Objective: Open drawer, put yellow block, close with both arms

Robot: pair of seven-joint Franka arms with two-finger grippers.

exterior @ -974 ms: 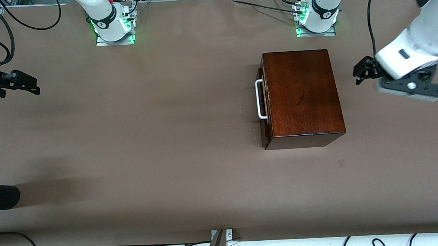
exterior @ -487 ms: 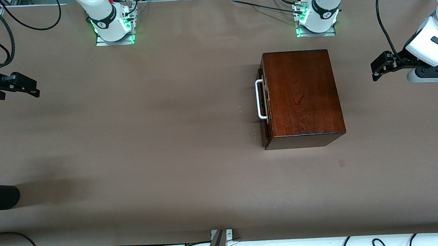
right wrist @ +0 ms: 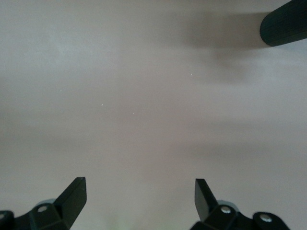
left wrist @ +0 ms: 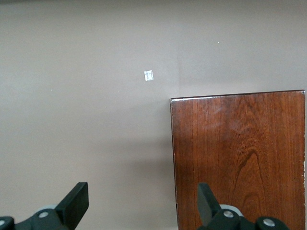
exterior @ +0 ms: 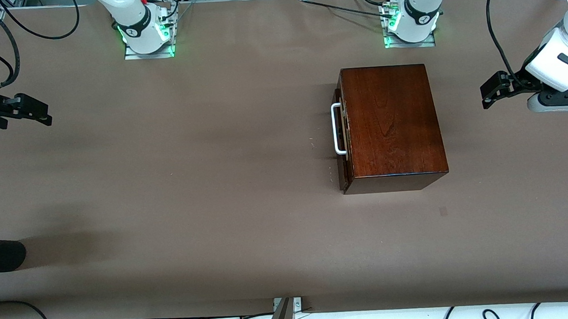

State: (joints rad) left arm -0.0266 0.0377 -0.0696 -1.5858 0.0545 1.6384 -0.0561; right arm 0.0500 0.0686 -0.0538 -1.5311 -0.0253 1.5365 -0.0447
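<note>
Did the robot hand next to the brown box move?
Yes. The left end effector pulled away from the wooden box, toward the left arm's end of the table.

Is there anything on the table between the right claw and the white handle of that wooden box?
Nothing: the front view shows only bare brown table between the right gripper and the drawer's white handle.

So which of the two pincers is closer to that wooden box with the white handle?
The left pincer. It hangs open over the table just off the wooden box's back side. The right pincer, also open, waits over the table's edge at the right arm's end.
</note>
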